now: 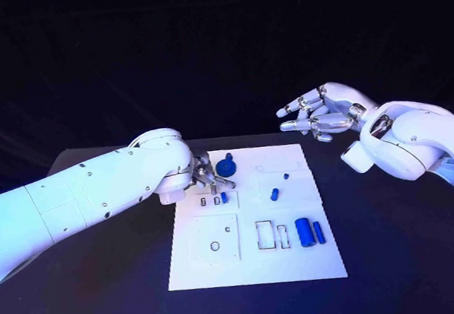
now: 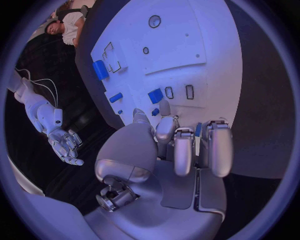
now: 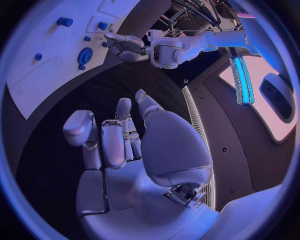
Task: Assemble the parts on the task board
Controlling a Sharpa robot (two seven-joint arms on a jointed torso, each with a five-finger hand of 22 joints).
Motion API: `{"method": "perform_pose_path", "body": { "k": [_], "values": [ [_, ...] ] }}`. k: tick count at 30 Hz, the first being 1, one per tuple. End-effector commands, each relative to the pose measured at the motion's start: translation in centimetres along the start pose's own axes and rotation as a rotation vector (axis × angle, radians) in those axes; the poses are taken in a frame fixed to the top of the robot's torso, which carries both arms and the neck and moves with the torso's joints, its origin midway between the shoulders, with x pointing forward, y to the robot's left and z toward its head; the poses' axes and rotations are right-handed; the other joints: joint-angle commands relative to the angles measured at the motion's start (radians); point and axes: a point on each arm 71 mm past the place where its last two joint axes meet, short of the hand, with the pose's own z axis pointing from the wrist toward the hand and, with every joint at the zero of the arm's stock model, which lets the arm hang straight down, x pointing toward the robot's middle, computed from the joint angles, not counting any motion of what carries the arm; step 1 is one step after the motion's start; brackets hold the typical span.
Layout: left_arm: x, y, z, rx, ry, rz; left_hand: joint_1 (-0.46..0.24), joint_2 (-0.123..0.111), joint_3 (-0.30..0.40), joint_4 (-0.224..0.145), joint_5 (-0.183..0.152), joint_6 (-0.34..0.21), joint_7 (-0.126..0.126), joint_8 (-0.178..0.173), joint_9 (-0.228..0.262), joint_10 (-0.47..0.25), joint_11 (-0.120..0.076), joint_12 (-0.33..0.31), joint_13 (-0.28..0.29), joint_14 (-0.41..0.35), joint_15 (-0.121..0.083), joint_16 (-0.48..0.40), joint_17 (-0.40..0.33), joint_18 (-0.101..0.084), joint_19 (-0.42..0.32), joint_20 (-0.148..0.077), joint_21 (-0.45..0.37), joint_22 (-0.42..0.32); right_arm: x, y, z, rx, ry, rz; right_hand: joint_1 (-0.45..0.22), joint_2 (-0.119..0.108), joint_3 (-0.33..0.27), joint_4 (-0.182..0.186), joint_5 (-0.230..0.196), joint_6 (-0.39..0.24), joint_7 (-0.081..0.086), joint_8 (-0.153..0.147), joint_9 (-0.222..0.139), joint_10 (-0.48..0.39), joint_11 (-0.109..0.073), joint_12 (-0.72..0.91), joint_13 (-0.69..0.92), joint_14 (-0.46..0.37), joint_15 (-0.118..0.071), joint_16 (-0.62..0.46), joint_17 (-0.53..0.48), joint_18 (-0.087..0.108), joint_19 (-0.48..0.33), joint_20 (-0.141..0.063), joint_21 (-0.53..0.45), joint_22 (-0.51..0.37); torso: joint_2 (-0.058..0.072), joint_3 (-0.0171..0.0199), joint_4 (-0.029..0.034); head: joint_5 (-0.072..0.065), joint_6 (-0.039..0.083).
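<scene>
Here, the white task board (image 1: 255,257) carries small blue parts (image 1: 311,232).

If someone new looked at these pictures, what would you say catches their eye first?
First the white task board in the middle of the black table, dotted with small blue parts such as the pair of cylinders near its right edge. Next the left hand, its fingers down over the board's far left corner beside a round blue part. The right hand hangs off the board, fingers apart, holding nothing.
</scene>
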Motion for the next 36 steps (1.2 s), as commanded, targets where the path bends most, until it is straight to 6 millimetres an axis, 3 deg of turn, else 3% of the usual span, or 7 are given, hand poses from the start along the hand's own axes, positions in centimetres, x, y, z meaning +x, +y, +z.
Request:
{"method": "perform_pose_path", "body": {
  "k": [1, 36],
  "values": [
    [0.1, 0.0, 0.1, -0.052, 0.024, 0.072, -0.004, -0.005, -0.007, -0.001, -0.002, -0.008, 0.001, 0.003, 0.001, 0.002, -0.002, 0.002, 0.001, 0.107, -0.007, 0.002, 0.263, -0.015, 0.046, -0.005, 0.001, 0.107, 0.3, 0.0, 0.1, 0.001, 0.026, -0.017, 0.013, 0.001, -0.002, -0.002, 0.006, 0.007, 0.000, 0.005, -0.002, -0.011, 0.000, -0.006, -0.003, 0.028, 0.005, -0.007, -0.003, 0.021, -0.009, -0.001, -0.008, -0.003, -0.001, 0.0009, 0.0000, 0.004, -0.004],
    [0.7, -1.0, 1.2, -0.066, 0.100, 0.073, 0.016, 0.001, -0.006, -0.010, -0.002, -0.023, 0.001, 0.018, 0.026, -0.008, -0.002, -0.005, -0.007, 0.107, -0.007, 0.002, 0.263, -0.014, 0.044, -0.005, 0.000, 0.104, 0.5, 0.0, 0.2, 0.005, 0.029, -0.019, 0.015, 0.003, -0.006, -0.002, 0.018, 0.007, 0.000, 0.007, -0.003, -0.013, 0.000, -0.014, -0.012, 0.025, 0.005, -0.018, -0.013, 0.023, -0.017, -0.001, -0.018, -0.018, -0.004, 0.0037, -0.0028, 0.003, -0.022]
  ]
}}
